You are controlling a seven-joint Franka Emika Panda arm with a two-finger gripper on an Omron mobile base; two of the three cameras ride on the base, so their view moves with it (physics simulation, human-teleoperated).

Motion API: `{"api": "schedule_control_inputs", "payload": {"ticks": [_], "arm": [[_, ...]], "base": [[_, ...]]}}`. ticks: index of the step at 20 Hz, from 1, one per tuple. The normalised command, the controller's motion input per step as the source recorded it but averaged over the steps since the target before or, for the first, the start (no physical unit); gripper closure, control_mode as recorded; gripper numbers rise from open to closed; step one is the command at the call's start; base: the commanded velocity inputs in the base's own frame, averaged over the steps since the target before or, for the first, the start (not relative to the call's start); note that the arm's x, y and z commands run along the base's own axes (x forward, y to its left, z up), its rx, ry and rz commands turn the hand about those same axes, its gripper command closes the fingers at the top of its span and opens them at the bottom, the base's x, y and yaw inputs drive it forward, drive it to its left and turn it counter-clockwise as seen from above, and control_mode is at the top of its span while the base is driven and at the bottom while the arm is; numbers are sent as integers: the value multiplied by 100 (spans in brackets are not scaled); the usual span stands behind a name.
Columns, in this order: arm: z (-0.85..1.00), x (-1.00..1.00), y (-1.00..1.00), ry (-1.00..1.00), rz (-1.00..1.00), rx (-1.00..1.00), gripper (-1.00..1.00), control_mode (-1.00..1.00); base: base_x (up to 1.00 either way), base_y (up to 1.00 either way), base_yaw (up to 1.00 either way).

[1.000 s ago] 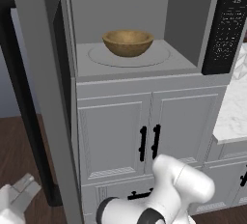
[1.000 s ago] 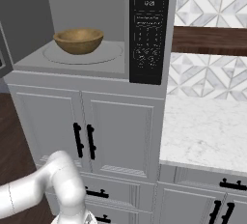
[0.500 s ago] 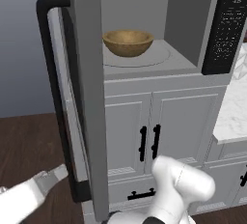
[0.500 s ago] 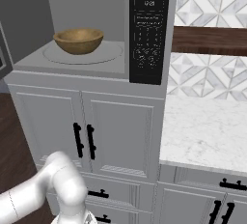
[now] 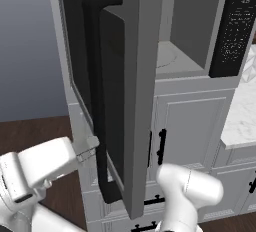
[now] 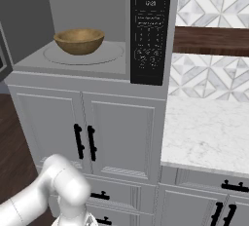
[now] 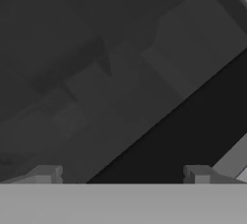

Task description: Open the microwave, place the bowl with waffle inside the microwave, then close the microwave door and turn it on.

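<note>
Bowl [image 6: 79,41]: sitting on turntable inside microwave [image 6: 97,30], above white cabinets [image 6: 87,137]. Microwave door [image 5: 112,86]: standing half-open. Pincer [image 7: 120,175]: spreading wide, holding nothing. Marble table [image 6: 209,132]: lying right, wood floor [image 5: 35,126] showing left.

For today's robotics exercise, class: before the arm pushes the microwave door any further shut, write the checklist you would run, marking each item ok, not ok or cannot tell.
1. Bowl sits inside the microwave, on the turntable: ok.
2. Waffle in the bowl: cannot tell, its inside is hidden.
3. Microwave door fully closed: not ok, partly swung.
4. Claw open, holding nothing: ok.
5. Keypad unobstructed: ok.
</note>
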Motion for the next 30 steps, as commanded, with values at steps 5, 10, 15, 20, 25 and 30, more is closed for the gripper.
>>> {"api": "schedule_control_inputs", "payload": {"ticks": [5, 10, 15, 20, 25, 30], "arm": [[5, 14, -42, -4, -1, 1, -100, -100], [5, 50, -38, -5, 0, 1, -100, -100], [3, 69, -34, -3, 0, 17, -100, -100], [0, 72, -59, -4, 0, 33, -100, -100], [0, 61, -56, -11, 0, 31, -100, -100], [-1, 73, -48, -15, 0, 17, -100, -100]], "base": [[0, 0, 0], [0, 0, 0], [0, 0, 0], [0, 0, 0], [0, 0, 0], [0, 0, 0]]}}
